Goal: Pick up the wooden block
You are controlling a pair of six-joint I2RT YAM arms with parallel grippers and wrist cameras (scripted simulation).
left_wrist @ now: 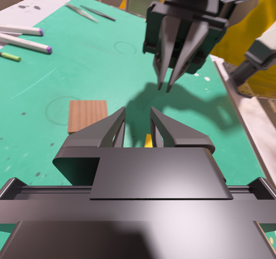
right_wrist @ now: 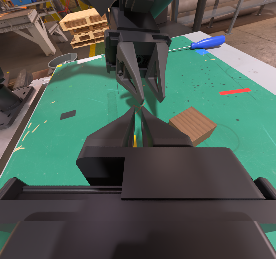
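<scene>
The wooden block (left_wrist: 87, 115) lies flat on the green mat (left_wrist: 89, 66), just left of my left gripper (left_wrist: 138, 107); the left finger hides its near right corner. My left gripper is open and empty, above the mat. In the right wrist view the block (right_wrist: 192, 124) lies to the right of my right gripper (right_wrist: 137, 108), partly behind its right finger. My right gripper is slightly open and empty. The two grippers face each other closely, tips a short way apart: the right one (left_wrist: 163, 90) shows in the left wrist view, the left one (right_wrist: 151, 101) in the right wrist view.
Two white markers with purple caps (left_wrist: 26, 42), a green pen (left_wrist: 11, 56) and tweezers (left_wrist: 89, 12) lie at the mat's far left. A blue-handled screwdriver (right_wrist: 207, 42), a red strip (right_wrist: 235, 91) and a black patch (right_wrist: 68, 114) are on the table. An arm base (right_wrist: 9, 102) stands at the left edge.
</scene>
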